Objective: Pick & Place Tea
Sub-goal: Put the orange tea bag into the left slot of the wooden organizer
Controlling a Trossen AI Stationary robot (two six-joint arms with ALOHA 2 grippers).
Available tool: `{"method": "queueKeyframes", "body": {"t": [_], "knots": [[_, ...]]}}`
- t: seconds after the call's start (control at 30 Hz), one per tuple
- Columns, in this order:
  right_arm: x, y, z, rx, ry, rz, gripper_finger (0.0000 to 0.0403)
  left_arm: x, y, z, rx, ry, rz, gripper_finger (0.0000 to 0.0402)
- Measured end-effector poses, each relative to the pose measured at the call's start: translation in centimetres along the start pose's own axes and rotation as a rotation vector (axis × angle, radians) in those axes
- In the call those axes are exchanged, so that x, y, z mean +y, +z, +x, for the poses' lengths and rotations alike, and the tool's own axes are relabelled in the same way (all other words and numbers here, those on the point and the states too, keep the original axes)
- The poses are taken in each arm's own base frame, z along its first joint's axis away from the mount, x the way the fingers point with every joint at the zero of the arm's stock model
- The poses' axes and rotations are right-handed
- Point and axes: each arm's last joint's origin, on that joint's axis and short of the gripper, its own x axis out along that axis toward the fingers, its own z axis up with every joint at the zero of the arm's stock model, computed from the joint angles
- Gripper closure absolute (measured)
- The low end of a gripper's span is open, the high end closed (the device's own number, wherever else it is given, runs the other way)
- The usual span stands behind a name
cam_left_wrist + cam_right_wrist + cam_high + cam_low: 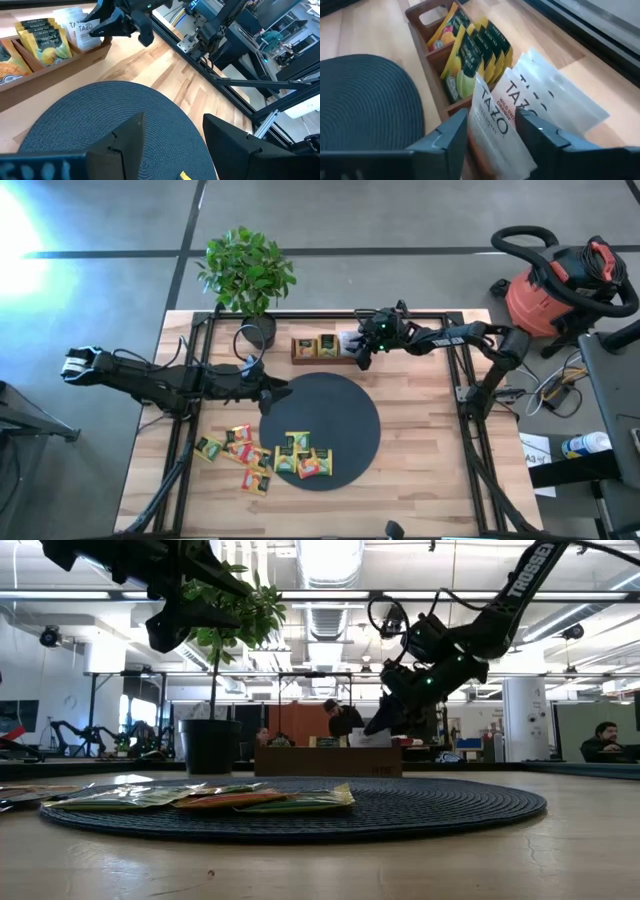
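Note:
Several green, yellow and orange-red tea sachets [255, 450] lie flat, some on the black disc's [335, 395] near-left part, some on the table beside it; in the low view the sachets [200, 798] show as a flat heap. More sachets stand in the brown wooden tray [318, 348] at the far edge. My right gripper [492, 132] is open over the tray's right end, its fingers on either side of a white-with-orange sachet [492, 117] that stands in front of other white ones [555, 102]. My left gripper [285, 392] hovers open over the disc's left edge. My right gripper comes slanting down from the table's right side, one finger at each side edge of the white-with-orange sachet [87, 32]. I cannot tell whether the fingers touch it. The sachet leans in the tray's right end.
A potted plant [248, 275] stands at the far edge, left of the tray. A red shop vacuum [560, 280] sits off the table's far right. Black frame rails [470, 410] run along both sides. Bare wood lies right of the disc [420, 450].

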Motion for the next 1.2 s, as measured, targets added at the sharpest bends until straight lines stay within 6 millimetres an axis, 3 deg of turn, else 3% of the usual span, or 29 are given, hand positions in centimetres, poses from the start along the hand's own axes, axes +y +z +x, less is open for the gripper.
{"method": "queueKeyframes", "body": {"t": [0.3,0.43,0.57,0.83,1.07,1.2], "knots": [[2.1,3.2,-4.9,-0.109,0.016,-0.121,0.0230,0.2,-0.5,0.0,0.076,0.003,-0.011,0.0226],[3.7,3.9,-7.3,-0.114,0.038,-0.159,0.0230,1.0,-2.2,-0.2,0.270,0.060,-0.085,0.0227],[6.0,3.0,-8.3,-0.023,0.097,-0.160,0.0229,2.2,-4.8,-1.2,0.510,0.261,-0.142,0.0229],[10.6,0.7,-6.1,0.126,0.229,-0.097,0.0229,4.0,-7.8,-3.5,0.728,0.729,-0.466,0.0229],[12.1,-0.8,-2.8,0.184,0.267,-0.044,0.0229,3.5,-9.1,-4.2,0.777,0.785,-0.557,0.0229],[13.3,-0.5,-1.4,0.190,0.297,-0.047,0.0229,4.4,-10.5,-4.7,0.806,0.854,-0.596,0.0229]]}}
